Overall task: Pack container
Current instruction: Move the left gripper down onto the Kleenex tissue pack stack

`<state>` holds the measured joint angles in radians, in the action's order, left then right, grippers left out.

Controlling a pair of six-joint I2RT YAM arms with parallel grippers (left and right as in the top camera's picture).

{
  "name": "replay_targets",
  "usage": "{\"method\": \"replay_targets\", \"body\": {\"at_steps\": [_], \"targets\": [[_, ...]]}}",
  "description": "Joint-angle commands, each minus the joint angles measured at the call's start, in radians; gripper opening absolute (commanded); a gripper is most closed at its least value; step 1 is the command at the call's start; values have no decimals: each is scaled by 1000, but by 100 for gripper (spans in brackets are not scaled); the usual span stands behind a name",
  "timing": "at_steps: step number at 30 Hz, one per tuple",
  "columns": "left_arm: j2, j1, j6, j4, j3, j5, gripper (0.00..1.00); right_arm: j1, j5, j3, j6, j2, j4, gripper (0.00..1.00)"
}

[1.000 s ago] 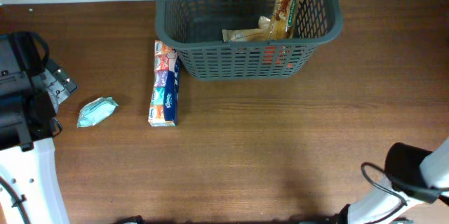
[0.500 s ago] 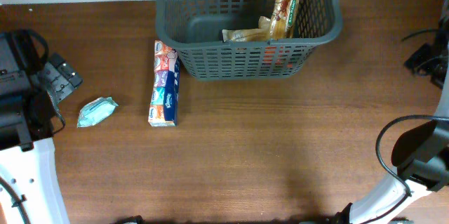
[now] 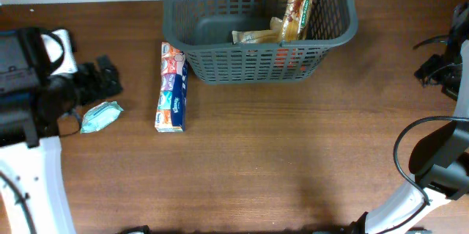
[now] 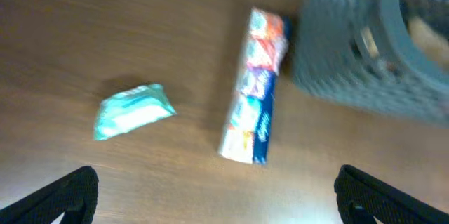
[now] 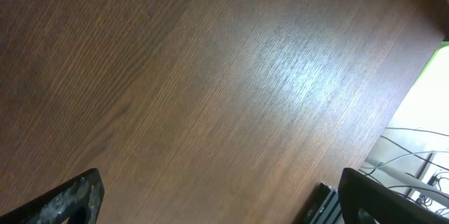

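Observation:
The dark grey lattice container (image 3: 212, 65) stands at the back middle of the table and holds a tall brown snack pack (image 3: 299, 3) and a flat beige packet (image 3: 256, 37). A long colourful tissue pack (image 3: 172, 87) lies just left of it, also in the left wrist view (image 4: 254, 87). A small teal wipes packet (image 3: 101, 116) lies further left, also in the left wrist view (image 4: 133, 110). My left gripper (image 3: 102, 80) is open and empty, above and left of the teal packet (image 4: 214, 196). My right gripper (image 3: 437, 69) is open and empty at the far right edge (image 5: 224, 196).
The container's blurred corner (image 4: 372, 48) fills the upper right of the left wrist view. The right wrist view shows bare wood, with cables and the table's edge (image 5: 414, 147) at right. A striped object (image 5: 326, 206) lies near the right finger.
My left arm has swung right toward the teal packet and tissue pack. My right gripper has come down and turned at the right edge. The objects have not moved.

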<state>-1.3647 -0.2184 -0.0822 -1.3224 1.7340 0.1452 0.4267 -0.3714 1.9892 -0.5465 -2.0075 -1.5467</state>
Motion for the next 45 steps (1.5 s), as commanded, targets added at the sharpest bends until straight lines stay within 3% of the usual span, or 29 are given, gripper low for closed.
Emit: {"method": "replay_targets", "body": {"at_steps": [1,4,7,14,23,38,45], "targets": [[-57,2,94,-16,11,102,99,6,5,-5,-12,7,0,99],[-79,3,76,-7,11,154,99,6,5,-5,-12,7,0,99],[-109,3,131,39,11,149,99,6,6,-5,-12,7,0,99],[-249,95,140,21,11,28,99,6,5,-5,-12,7,0,99],[-418,216,207,33,11,-11,99,6,5,-5,-12,7,0,99],[-667,233,129,97,11,-50,99,6,5,-5,-12,7,0,99],[-685,233,12,161,11,-49,99,6,5,-5,-12,7,0,99]]}}
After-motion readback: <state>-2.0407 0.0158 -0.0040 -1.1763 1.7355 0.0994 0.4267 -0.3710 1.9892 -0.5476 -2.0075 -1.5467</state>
